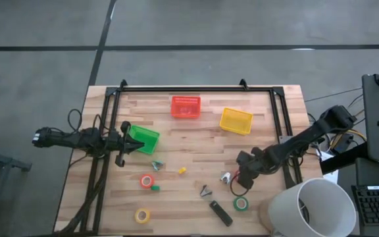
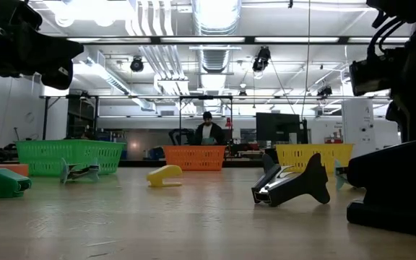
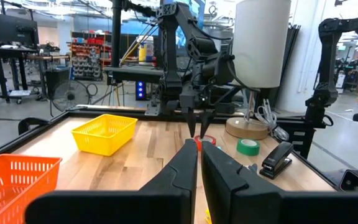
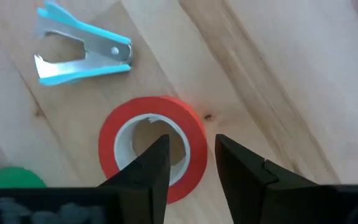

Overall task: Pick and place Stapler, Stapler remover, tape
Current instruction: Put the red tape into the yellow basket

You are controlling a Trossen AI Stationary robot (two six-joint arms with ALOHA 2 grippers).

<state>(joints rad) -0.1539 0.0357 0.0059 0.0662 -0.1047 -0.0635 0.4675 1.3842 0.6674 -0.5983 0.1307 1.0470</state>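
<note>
My right gripper [image 4: 191, 142] is open and points down over a red tape roll [image 4: 153, 149] near the table's right side. One finger is over the roll's pale hole and the other outside its wall. A light blue staple remover [image 4: 82, 53] lies just beyond it. A green tape roll [image 1: 241, 203] and the black stapler [image 1: 220, 212] lie flat toward the near edge. A second red roll [image 1: 147, 180] and a yellow roll [image 1: 142, 215] lie near the table's middle-left. My left gripper [image 1: 120, 150] is shut and waits beside the green basket [image 1: 142, 139].
A red basket [image 1: 185, 106] and a yellow basket [image 1: 235, 120] stand toward the far edge. More staple removers [image 1: 205, 191] [image 1: 156, 164] and a small yellow piece [image 1: 182, 170] lie mid-table. A white cylinder [image 1: 311, 207] stands at the near right corner. A person [image 2: 208, 130] sits beyond the table.
</note>
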